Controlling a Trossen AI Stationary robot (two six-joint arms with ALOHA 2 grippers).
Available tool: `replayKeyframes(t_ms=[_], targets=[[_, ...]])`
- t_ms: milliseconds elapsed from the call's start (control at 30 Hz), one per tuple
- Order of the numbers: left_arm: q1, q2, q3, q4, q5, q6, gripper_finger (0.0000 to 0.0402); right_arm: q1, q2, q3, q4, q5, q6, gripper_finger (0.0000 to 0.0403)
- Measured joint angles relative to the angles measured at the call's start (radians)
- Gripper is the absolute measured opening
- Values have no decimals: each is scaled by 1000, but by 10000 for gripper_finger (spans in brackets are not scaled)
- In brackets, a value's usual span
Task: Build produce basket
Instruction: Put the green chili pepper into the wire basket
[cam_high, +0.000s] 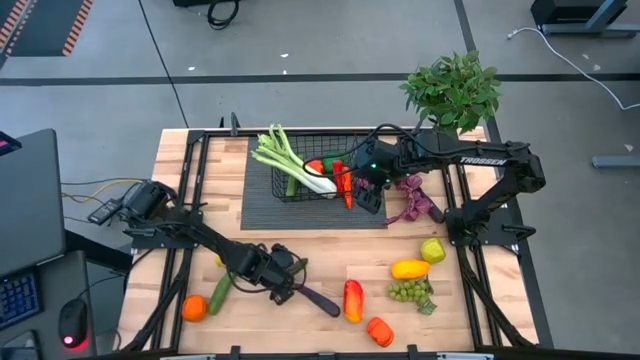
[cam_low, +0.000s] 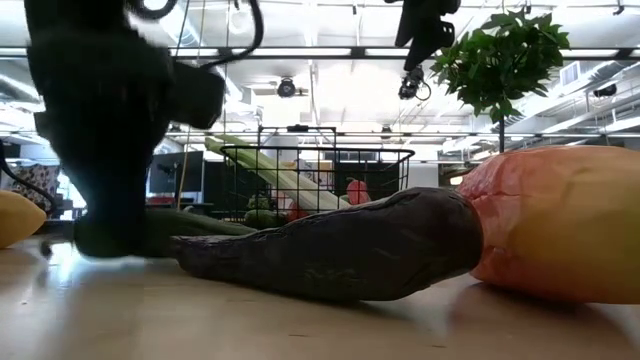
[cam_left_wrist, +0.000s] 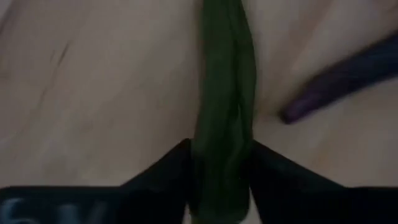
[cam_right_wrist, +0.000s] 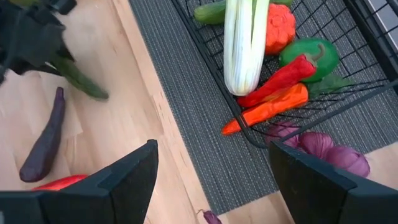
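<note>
My left gripper (cam_high: 280, 278) stands low over the table's near middle, shut on a long dark green cucumber (cam_left_wrist: 224, 93). A dark purple eggplant (cam_high: 316, 298) lies just to its right. The black wire basket (cam_high: 262, 172) sits on a grey mat at the far middle. It holds a leek (cam_high: 285, 160), a red pepper, a carrot (cam_right_wrist: 267, 109) and green pieces. My right gripper (cam_right_wrist: 211, 180) hangs open above the mat by the basket's right near corner, with nothing between its fingers. My left gripper pinches the cucumber's two long sides (cam_left_wrist: 211, 168) between its two fingers (cam_left_wrist: 165, 171), close to one end. The fingers come steeply from above and lie across it. The rest of the cucumber (cam_right_wrist: 81, 78) reaches out past the fingers, low over the wood.
Loose produce lies on the wood: a second cucumber (cam_high: 220, 291) and an orange (cam_high: 193, 308) near left, a red-yellow pepper (cam_high: 352, 300), green grapes (cam_high: 411, 291), a yellow piece (cam_high: 410, 268), red onions (cam_high: 415, 200). A potted plant (cam_high: 455, 90) stands far right.
</note>
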Motion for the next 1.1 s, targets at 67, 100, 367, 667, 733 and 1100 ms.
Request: replayKeyframes(t_ms=[67, 100, 367, 667, 733, 1100], targets=[[13, -12, 29, -6, 3, 22, 107, 0, -2, 0, -15, 5, -1, 307], [21, -16, 47, -2, 1, 37, 95, -1, -4, 0, -24, 14, -1, 307], [127, -58, 261, -114, -25, 219, 111, -14, -93, 0, -83, 26, 72, 307], [341, -66, 540, -294, -103, 542, 117, -14, -226, 0, -72, 106, 141, 307], [396, -66, 566, -298, -104, 611, 112, -14, -239, 0, -73, 106, 142, 307], [708, -65, 592, -357, -69, 931, 207, 40, -252, 0, -108, 115, 273, 307]])
